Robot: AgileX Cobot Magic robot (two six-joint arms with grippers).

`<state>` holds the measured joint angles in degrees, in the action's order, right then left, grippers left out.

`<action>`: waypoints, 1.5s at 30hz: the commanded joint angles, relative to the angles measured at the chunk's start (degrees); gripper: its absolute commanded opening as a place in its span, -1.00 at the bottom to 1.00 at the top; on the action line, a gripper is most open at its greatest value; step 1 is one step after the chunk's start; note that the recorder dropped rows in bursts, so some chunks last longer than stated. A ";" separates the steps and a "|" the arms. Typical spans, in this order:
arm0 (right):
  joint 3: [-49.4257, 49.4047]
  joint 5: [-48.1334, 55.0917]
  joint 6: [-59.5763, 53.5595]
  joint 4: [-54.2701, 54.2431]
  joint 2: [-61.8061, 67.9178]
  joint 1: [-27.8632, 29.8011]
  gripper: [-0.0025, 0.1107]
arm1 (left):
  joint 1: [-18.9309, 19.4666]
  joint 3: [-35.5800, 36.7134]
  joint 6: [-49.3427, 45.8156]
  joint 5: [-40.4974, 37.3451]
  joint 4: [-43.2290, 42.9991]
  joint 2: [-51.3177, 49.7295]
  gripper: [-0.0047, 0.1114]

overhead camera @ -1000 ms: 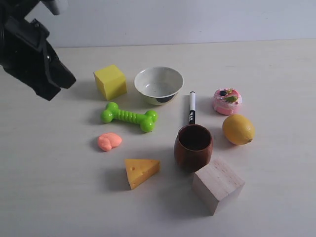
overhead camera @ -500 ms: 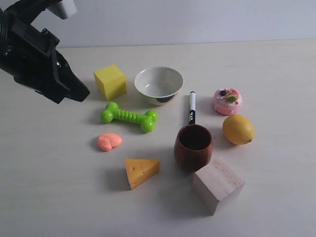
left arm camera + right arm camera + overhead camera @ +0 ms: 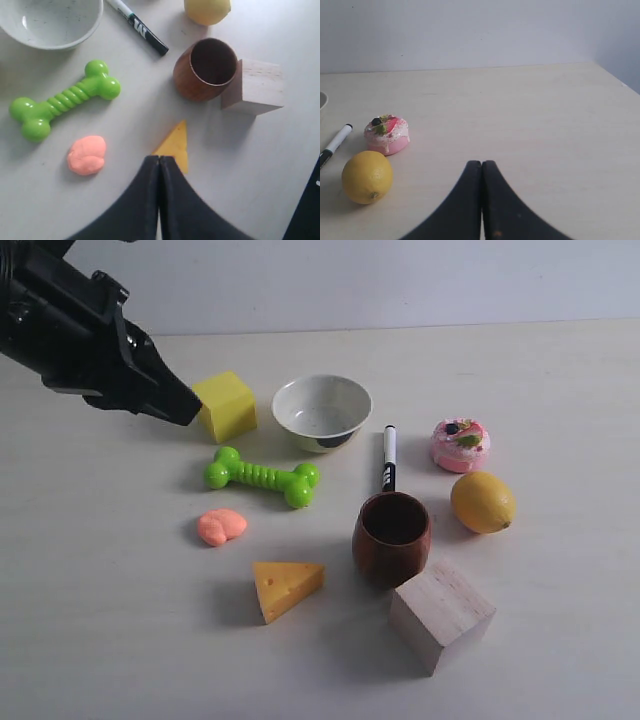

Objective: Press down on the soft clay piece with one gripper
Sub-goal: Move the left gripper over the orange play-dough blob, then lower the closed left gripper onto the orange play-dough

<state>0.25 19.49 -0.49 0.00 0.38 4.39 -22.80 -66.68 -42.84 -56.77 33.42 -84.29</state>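
The soft clay piece [image 3: 221, 527] is a small salmon-orange blob on the table, between the green bone toy [image 3: 261, 477] and the yellow cheese wedge [image 3: 286, 587]. In the left wrist view the soft clay piece [image 3: 87, 154] lies off to one side of my left gripper [image 3: 159, 159], whose jaws are shut with nothing between them. In the exterior view my left gripper [image 3: 186, 410] hangs high at the back left, next to the yellow cube [image 3: 224, 406], well apart from the clay. My right gripper [image 3: 481, 164] is shut and empty, out of the exterior view.
A white bowl [image 3: 321, 412], a marker [image 3: 389, 457], a brown cup [image 3: 392, 537], a wooden block [image 3: 441, 614], a lemon [image 3: 482, 502] and a pink cake toy [image 3: 460, 444] stand around the middle and right. Bare table lies left of the clay.
My left arm has shifted a little rightward at the back left, its tip going from just left of the yellow cube to right beside it. Nothing on the table has moved.
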 commanded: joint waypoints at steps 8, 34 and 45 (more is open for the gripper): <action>-0.25 -0.35 0.06 0.39 -0.38 0.27 -0.96 | -1.30 -9.81 9.38 -6.18 -14.98 -10.61 -0.92; -0.25 -0.35 0.06 0.39 -0.38 0.27 -0.96 | -5.86 -22.92 30.53 -10.58 -27.56 -35.69 -0.92; -0.25 -0.35 0.06 0.39 -0.38 0.27 -0.96 | -8.64 -22.79 41.49 -10.45 -27.54 -37.06 -0.92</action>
<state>0.25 19.49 -0.49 0.00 0.38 4.39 -29.79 -89.22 -4.83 -67.30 6.60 -120.92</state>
